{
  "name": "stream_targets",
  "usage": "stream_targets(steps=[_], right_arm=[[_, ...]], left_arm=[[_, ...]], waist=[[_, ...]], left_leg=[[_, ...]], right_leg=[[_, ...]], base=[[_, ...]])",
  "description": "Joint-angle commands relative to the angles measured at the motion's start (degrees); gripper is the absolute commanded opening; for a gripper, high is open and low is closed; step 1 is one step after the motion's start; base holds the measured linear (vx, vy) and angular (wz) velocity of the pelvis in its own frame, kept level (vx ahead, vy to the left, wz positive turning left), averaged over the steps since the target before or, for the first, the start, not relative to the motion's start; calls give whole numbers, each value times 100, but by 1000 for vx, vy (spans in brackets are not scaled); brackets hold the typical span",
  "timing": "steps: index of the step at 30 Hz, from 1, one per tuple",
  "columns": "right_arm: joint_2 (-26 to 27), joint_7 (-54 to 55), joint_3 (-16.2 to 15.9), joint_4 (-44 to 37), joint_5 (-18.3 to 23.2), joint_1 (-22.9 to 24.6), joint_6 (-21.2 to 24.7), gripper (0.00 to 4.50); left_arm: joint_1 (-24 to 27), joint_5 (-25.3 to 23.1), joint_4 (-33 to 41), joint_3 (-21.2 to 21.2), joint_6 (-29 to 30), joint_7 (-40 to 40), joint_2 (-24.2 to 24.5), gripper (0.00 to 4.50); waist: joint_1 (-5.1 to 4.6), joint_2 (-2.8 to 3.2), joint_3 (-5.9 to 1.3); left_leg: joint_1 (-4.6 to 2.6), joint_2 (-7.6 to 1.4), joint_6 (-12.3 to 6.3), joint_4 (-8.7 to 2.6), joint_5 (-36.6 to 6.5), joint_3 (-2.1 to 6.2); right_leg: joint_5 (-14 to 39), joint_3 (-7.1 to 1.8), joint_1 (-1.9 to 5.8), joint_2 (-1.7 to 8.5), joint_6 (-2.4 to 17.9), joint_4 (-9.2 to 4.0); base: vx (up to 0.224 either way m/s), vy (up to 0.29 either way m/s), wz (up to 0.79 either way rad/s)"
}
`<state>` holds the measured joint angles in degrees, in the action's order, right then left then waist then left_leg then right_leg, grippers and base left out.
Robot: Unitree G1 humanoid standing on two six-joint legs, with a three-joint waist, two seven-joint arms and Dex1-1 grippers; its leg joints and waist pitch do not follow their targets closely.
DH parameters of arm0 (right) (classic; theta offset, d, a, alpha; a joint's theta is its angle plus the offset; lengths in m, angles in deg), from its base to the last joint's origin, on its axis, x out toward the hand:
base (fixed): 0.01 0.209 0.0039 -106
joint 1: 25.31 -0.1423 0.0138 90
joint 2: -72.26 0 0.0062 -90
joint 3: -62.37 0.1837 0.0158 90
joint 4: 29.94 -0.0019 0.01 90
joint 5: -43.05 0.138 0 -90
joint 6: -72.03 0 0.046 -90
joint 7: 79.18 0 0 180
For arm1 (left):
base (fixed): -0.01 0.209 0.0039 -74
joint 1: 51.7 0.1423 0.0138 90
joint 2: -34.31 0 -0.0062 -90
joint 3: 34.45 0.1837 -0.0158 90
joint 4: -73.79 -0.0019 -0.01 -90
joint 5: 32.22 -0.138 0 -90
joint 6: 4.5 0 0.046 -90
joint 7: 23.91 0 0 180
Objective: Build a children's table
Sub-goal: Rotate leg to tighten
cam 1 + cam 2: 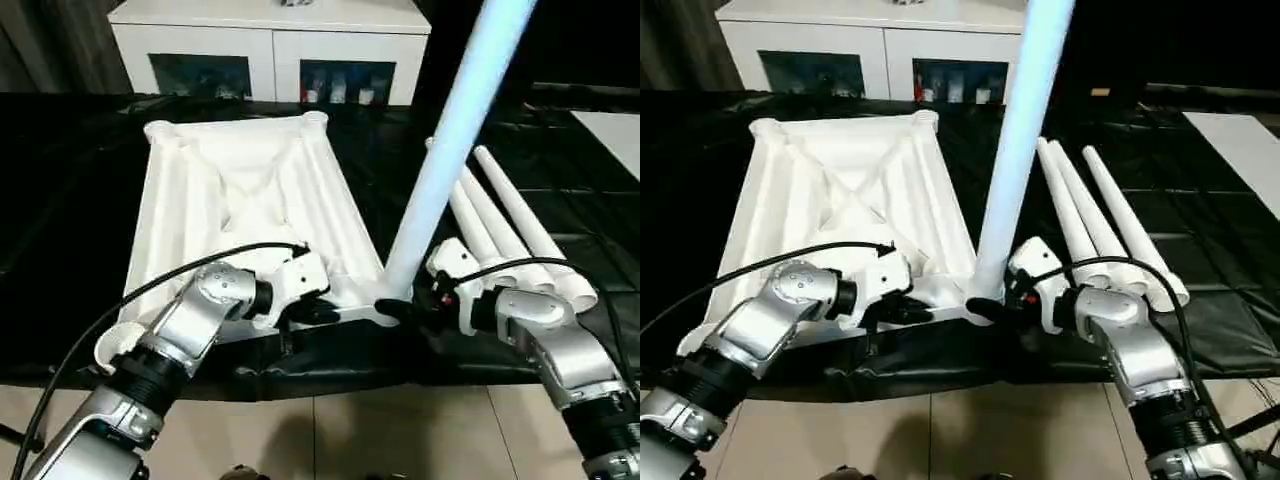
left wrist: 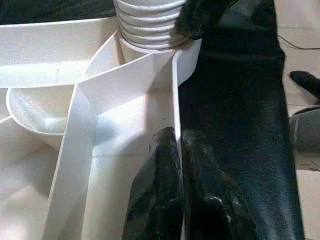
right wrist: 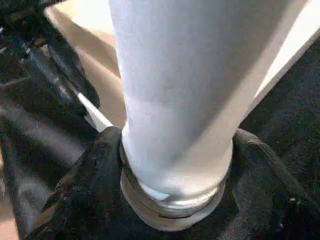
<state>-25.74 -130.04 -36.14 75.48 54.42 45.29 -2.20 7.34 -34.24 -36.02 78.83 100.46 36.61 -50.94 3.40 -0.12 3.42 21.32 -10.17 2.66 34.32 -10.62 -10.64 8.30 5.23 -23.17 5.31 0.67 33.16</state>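
The children's table's white tabletop (image 1: 240,190) lies upside down on a black cover, its X-braced ribs facing up. One white leg (image 1: 445,160) stands in the near right corner socket, leaning to the right. My right gripper (image 1: 395,310) has a black finger on each side of that leg's base (image 3: 170,125), close against it. My left gripper (image 1: 320,312) is shut on the tabletop's near rim (image 2: 176,100), pinching the thin wall just left of the socket. The leg's ribbed end (image 2: 150,25) sits in that socket. Three more legs (image 1: 500,225) lie side by side to the right.
A white cabinet (image 1: 270,50) stands behind the work. The black cover (image 1: 80,200) ends at a near edge above a tiled floor (image 1: 330,430). A flat white board (image 1: 615,130) lies at the far right. Black cables run over both forearms.
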Motion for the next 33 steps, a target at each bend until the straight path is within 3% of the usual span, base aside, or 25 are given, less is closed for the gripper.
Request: stream_targets(steps=[1,5,7,9,10,15,17,18,19,20,21,23,28,31,33], right_arm=[[225,452,242,197,115,-136,86,272],[1068,1975,611,743,25,-385,261,270],[1376,2526,723,934,-26,-506,316,269],[1589,3019,773,1118,-140,-625,291,269],[1890,3700,795,1422,-336,-819,214,269],[2483,4314,727,1827,-497,-1102,51,269],[2710,4013,357,1859,-638,-1128,-144,269],[2710,4013,357,1859,-638,-1128,-144,269],[2719,3912,320,1797,-639,-1099,-206,269],[2728,3796,342,1724,-580,-1075,-272,325],[2683,3769,409,1620,-534,-1054,-310,339],[2562,3729,500,1478,-501,-1031,-358,345],[2147,3424,570,1116,-511,-892,-333,378],[1352,2617,505,588,-547,-622,-97,409],[1166,2376,476,485,-534,-563,-82,421]], left_arm=[[-88,61,150,-103,53,-126,-142,0],[-331,-29,-350,-408,374,-1166,-691,0],[-437,-54,-537,-501,508,-1538,-905,0],[-516,-63,-670,-593,640,-1877,-1099,0],[-645,-63,-880,-753,853,-2421,-1407,0],[-799,-108,-1146,-891,932,-3035,-1814,0],[-814,-161,-1144,-837,743,-3088,-1876,0],[-814,-161,-1144,-837,743,-3088,-1876,0],[-798,-169,-1105,-819,686,-3044,-1850,0],[-777,-180,-1062,-805,623,-2983,-1812,0],[-737,-203,-994,-782,543,-2906,-1729,0],[-667,-220,-878,-761,518,-2790,-1604,0],[-498,-199,-602,-675,479,-2462,-1348,0],[-331,-210,-365,-475,377,-1922,-997,0],[-303,-199,-324,-429,355,-1779,-919,0]], waist=[[-9,-15,-398],[-107,10,-393],[-137,-3,-386],[-169,8,-382],[-186,0,-387],[-172,11,-408],[-165,-11,-420],[-161,-42,-416],[-148,-28,-418],[-141,-27,-417],[-136,-27,-418],[-141,-35,-417],[-125,-11,-423],[-90,12,-430],[-53,3,-428]], left_leg=[[-70,-308,-107,-454,-1623,139],[-85,-280,62,-452,-1812,166],[-80,-283,62,-463,-1911,177],[-95,-266,78,-452,-1918,166],[-78,-251,89,-446,-1888,166],[-106,-255,38,-445,-1832,166],[-60,-257,-30,-455,-1668,159],[-59,-256,-60,-455,-1635,147],[-65,-258,-96,-455,-1568,143],[-67,-263,-120,-455,-1538,136],[-67,-260,-131,-452,-1522,133],[-29,-261,-183,-465,-1458,143],[-69,-285,-195,-460,-1397,130],[-54,-287,-249,-453,-1230,132],[-118,-299,-291,-428,-1257,91]], right_leg=[[2085,-282,269,379,1089,-396],[2451,-251,245,378,991,-432],[2593,-239,257,376,883,-475],[2583,-243,214,362,893,-481],[2627,-231,238,368,868,-485],[2499,-234,214,363,831,-504],[2150,-244,250,356,903,-442],[2118,-248,253,358,900,-454],[2040,-257,256,363,932,-433],[2003,-260,258,367,944,-434],[1990,-260,259,367,949,-431],[1944,-259,294,366,928,-417],[1798,-271,267,355,1003,-400],[1485,-269,303,343,1078,-350],[1388,-297,250,336,1161,-356]], base=[[0,0,0],[0,0,0],[0,0,0],[0,0,0],[0,0,0],[0,0,0],[0,0,0],[0,0,0],[0,0,0],[0,0,0],[0,0,0],[0,0,0],[0,0,0],[0,0,0],[0,0,0]])
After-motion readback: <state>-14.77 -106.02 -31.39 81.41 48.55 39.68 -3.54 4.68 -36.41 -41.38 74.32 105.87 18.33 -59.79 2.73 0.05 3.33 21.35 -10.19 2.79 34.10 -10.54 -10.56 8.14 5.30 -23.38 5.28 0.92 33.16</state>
